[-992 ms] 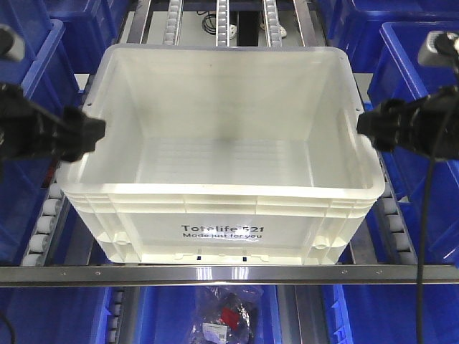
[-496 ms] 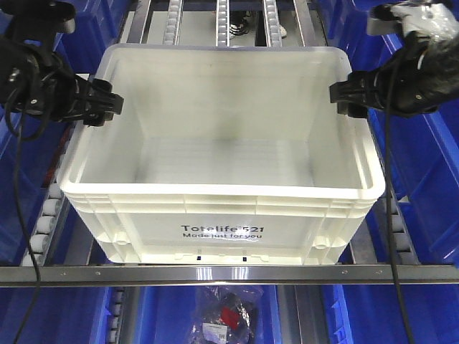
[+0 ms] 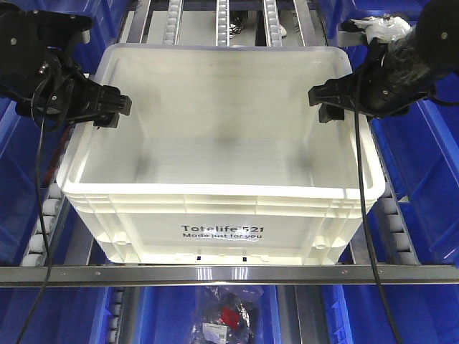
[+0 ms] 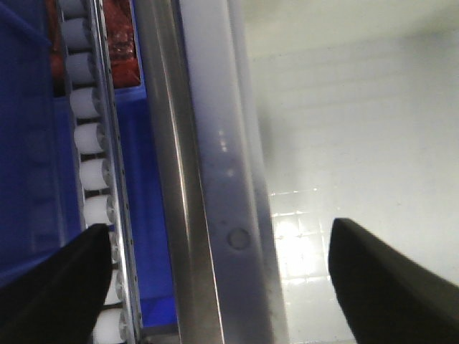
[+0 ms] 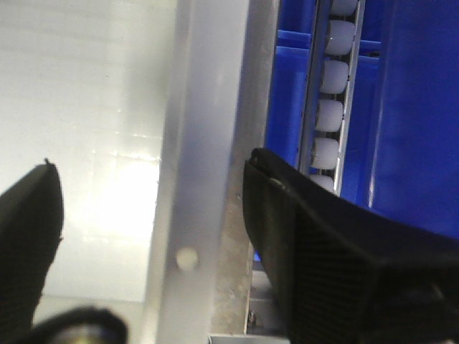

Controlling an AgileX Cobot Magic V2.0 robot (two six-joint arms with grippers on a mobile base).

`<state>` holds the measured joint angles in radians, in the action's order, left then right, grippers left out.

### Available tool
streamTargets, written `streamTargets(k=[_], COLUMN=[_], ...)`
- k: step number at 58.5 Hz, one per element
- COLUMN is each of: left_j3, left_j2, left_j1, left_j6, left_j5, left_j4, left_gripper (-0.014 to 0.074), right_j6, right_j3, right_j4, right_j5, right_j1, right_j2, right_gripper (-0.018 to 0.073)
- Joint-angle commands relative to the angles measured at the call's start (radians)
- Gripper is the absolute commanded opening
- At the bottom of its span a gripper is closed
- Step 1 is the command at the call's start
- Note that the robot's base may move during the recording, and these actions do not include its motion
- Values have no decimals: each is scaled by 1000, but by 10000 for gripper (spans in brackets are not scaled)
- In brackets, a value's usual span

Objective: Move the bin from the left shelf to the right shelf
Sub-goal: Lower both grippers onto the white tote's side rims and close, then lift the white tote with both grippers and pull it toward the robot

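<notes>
On the shelf (image 3: 215, 273), across its roller rails (image 3: 46, 215), sits the bin (image 3: 222, 215), empty, upright and square to the front bar, its printed side facing out and blue bins (image 3: 423, 165) flanking it on both sides. It appears to be at its starting place, not yet lifted, since its base lies flat on the rollers. The two arms come in from opposite sides, likely because a tote this wide needs a hold on each side wall to stay level. The left gripper (image 3: 115, 111) is at the left rim and the right gripper (image 3: 326, 100) at the right rim, roughly opposite each other toward the back half. Both claws are spread. In the left wrist view the rim (image 4: 215, 143) runs between the fingers (image 4: 387, 287), one over the bin's inside and one over the rollers outside; the right wrist view shows the same straddle. Neither claw is pinching the wall, so closing on the rim seems the next step.
</notes>
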<state>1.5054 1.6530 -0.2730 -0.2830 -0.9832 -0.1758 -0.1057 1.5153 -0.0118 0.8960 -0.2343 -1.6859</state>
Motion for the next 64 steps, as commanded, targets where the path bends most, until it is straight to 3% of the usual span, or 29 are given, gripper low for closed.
streamTargets(k=[1,9,16,32,36,56,64], left_j3=[32,32,33,33,33,33,33], left_j2=[-26,-12,-1,17,17,5,-39], left_j1=[15,23,23,23,23,23,23], left_j6=[-6,51,89,92,92,87,34], left_j5=[44,53,54,57,63,52,21], left_j4=[34,62,68,77,77,79,79], left_gripper=[577,526,434,64,-4,-8,-7], right_j6=[12,12,13,13,13,-7,-46], right_j3=[49,77,85,85,85,87,134], right_j4=[1,0,1,6,12,28,33], right_j5=[-31,-14,-3,11,9,41,94], right_j1=[7,7,7,7,7,7,7], right_j2=[23,-4,-20,-43,-43,-36,-12], right_gripper=[494,460,349,-9,-11,-8,-4])
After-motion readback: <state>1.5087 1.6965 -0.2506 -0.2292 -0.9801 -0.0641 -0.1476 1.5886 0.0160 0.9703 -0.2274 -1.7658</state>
